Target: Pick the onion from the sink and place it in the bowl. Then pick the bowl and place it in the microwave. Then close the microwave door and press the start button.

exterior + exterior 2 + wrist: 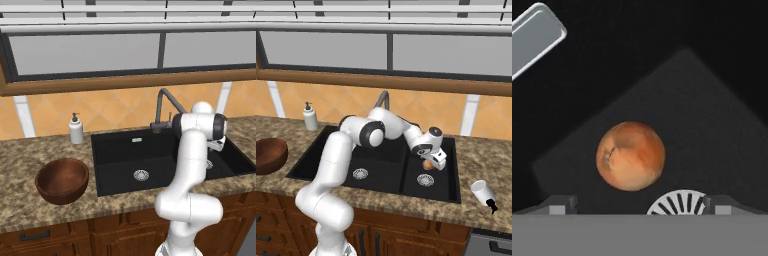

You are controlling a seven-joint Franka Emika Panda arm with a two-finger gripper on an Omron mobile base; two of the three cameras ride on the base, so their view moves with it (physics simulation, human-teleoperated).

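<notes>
The onion [631, 156], a small tan-orange ball, lies on the floor of the right basin of the black sink [120, 150], beside a round silver drain [679, 202]. My gripper [640, 205] hangs just above it, open wide, with the onion ahead of and between the two fingertips [559, 204], which do not touch it. In the right base view, the onion [428, 164] peeks out below the gripper [432, 161]. The dark wooden bowl [62, 180] stands empty on the counter left of the sink, also seen as the bowl [268, 155]. The microwave and its door are out of view.
The dark gooseneck tap [162, 107] rises behind the sink, close to my forearm. A white soap dispenser [76, 129] stands at the sink's back left. A small white container [483, 192] lies on its side on the granite counter [30, 155], right of the sink.
</notes>
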